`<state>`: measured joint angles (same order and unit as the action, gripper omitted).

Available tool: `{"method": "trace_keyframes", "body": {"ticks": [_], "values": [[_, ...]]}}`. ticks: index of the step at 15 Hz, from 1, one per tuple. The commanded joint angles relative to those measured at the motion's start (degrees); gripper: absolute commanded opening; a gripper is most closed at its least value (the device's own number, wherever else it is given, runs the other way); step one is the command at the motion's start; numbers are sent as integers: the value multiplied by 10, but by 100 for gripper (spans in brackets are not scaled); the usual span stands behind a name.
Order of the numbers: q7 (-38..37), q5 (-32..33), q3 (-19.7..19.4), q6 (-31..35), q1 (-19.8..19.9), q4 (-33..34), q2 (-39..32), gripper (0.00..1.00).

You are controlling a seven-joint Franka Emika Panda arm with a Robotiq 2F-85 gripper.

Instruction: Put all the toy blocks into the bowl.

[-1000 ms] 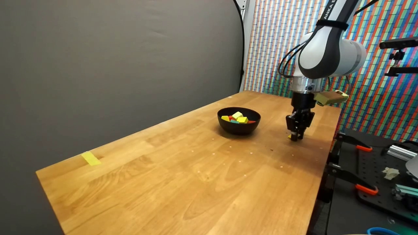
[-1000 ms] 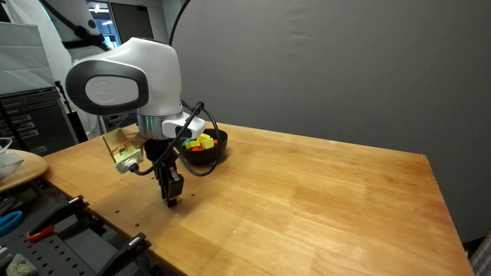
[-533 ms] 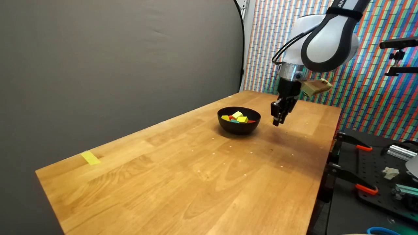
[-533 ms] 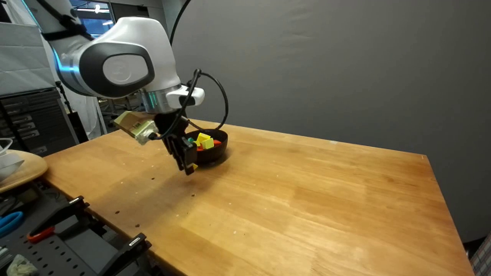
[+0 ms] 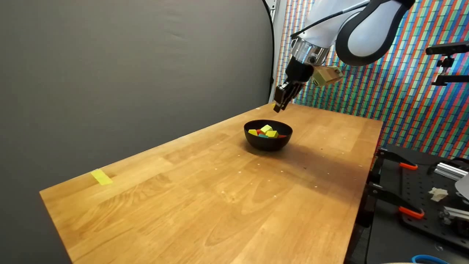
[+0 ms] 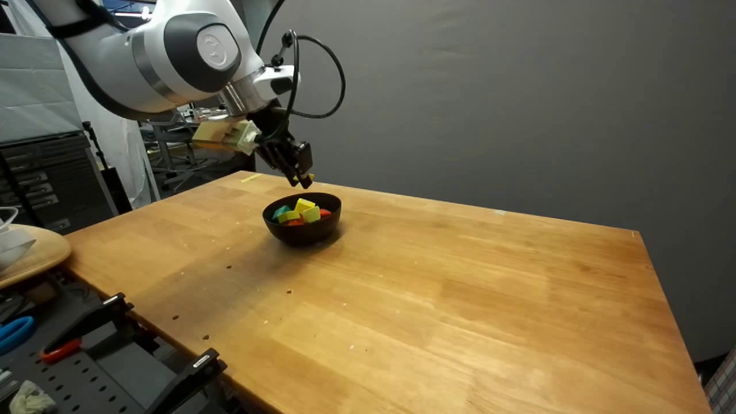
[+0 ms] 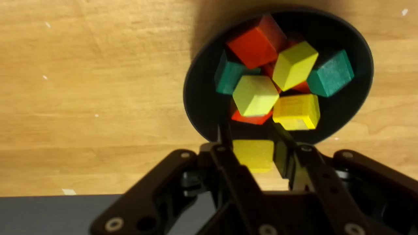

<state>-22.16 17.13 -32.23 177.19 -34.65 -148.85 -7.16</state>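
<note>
My gripper point(image 5: 280, 107) is shut on a yellow block point(image 7: 253, 155), pinched between its two fingers. In both exterior views it hangs tilted in the air, higher than the black bowl point(image 5: 267, 144). The same bowl point(image 6: 305, 234) stands upright on the table, a little below the fingertips in the picture. Seen from the wrist, the held block overlaps the bowl's near rim. Inside the bowl lie several toy blocks: a red block point(image 7: 253, 47), a teal block point(image 7: 333, 75), a yellow block point(image 7: 295, 65), a pale yellow block point(image 7: 255, 94) and more, partly covering each other.
The wooden table point(image 5: 205, 205) carries a flat pale-yellow strip point(image 5: 102, 177) near a corner. Black clamps point(image 6: 190, 376) grip the table's side. A grey backdrop point(image 6: 506, 115) rises behind the table.
The gripper has risen from the tabletop, moved towards the bowl and tilted, carrying the yellow block with it. The bowl and the blocks inside it have not moved.
</note>
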Motion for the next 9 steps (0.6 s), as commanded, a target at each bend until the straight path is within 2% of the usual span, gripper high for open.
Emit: {"method": "trace_keyframes", "body": {"ticks": [1,2,4,6,7,9], "values": [[-8,-7,10,-27,-11,39,-10,60],[-1,-14,18,-50,-9,41,-3,62],[46,-66,58,-137,7,24,46,77],[70,-86,62,-200,-2,10,93,92],[50,-52,152,-237,87,-1,135,99],[62,-70,219,-267,135,-21,186,100]]}}
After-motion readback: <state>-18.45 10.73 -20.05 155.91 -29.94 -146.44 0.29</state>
